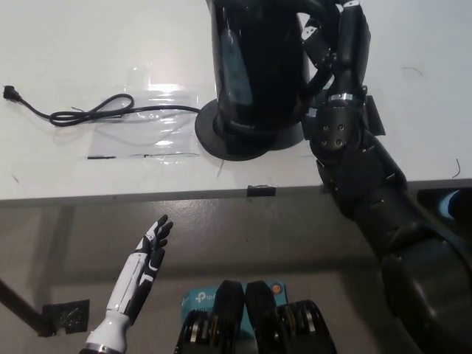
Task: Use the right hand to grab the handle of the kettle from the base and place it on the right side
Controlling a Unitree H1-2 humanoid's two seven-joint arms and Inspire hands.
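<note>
Right hand (328, 44), black, is wrapped around the curved handle of the glossy black plastic electric kettle (258, 66). The fingers (313, 37) are clenched on the handle, partly hidden behind it, with the black forearm running down to the bottom right of the head view.

Kettle sits high in the frame with its top cut off by the upper edge. Its bottom appears raised off the round black kettle base (221, 136): the left and front rim of the base is exposed, and the body is offset slightly toward the right hand. Whether the two still touch at the back I can't tell.

The base lies on the white bench (88, 44), near its front edge, over a patch of clear glossy film (158, 99). A thin black power cord (96, 114) runs left from the base, loops once, and ends in a plug (10, 92) near the bench's left side. A small black tab (260, 190) sits on the bench's front edge, just below the base.

Left hand (151, 247), white, is idle at lower left, below bench level, fingers released and spread, holding nothing.
</note>
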